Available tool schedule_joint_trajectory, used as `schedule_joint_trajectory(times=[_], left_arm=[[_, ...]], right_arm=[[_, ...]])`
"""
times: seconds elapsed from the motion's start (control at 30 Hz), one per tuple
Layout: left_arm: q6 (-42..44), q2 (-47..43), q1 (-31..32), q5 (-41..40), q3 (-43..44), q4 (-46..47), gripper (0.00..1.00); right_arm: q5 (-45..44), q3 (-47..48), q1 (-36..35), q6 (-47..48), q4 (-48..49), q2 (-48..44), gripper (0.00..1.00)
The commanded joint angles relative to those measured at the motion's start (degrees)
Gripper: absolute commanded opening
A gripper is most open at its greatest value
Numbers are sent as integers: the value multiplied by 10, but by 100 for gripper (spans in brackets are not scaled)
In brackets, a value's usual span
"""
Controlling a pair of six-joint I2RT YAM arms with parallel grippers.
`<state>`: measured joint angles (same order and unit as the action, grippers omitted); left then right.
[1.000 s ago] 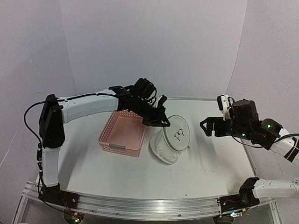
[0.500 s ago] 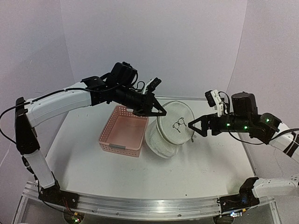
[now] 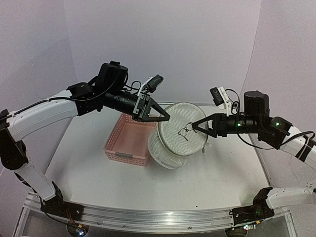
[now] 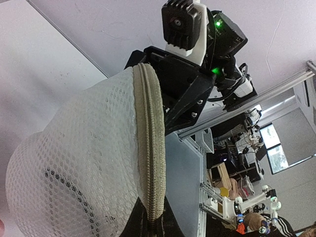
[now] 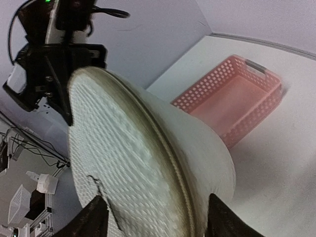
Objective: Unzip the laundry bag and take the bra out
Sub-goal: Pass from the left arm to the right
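The laundry bag [image 3: 178, 137], a white mesh drum, hangs tilted above the table with its round face and small black drawing [image 3: 185, 131] turned right. My left gripper [image 3: 165, 117] is shut on the bag's upper left rim. In the left wrist view the beige zipper band [image 4: 150, 148] runs down into the closed jaws [image 4: 153, 226]. My right gripper [image 3: 196, 126] is open at the bag's right face. In its own view its fingers [image 5: 93, 220] straddle the bag's hoop edge [image 5: 148, 148]. The bra is hidden; only a dark lacy pattern [image 4: 61, 185] shows through the mesh.
A pink slotted basket [image 3: 129, 143] stands on the white table [image 3: 222, 173] just left of and partly under the bag, also in the right wrist view [image 5: 232, 98]. Purple walls close the back and sides. A metal rail [image 3: 148, 215] runs along the near edge.
The left arm has raised the bag off the table and tilted its face rightward. The right gripper has moved left to the bag's rim, and its jaws have narrowed somewhat.
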<state>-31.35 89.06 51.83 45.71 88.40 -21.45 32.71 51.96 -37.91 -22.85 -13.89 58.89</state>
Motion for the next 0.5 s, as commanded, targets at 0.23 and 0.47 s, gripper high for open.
schedule_joint_trajectory(times=[0.23,0.47], left_arm=[[10,-27,0,25,-19,72,0],[6,-30,-19,-4,-29,74,4]], right_arm=[[119,-12,2,-55,134,0,13],[112,-28,2,-71,157,-8,0]])
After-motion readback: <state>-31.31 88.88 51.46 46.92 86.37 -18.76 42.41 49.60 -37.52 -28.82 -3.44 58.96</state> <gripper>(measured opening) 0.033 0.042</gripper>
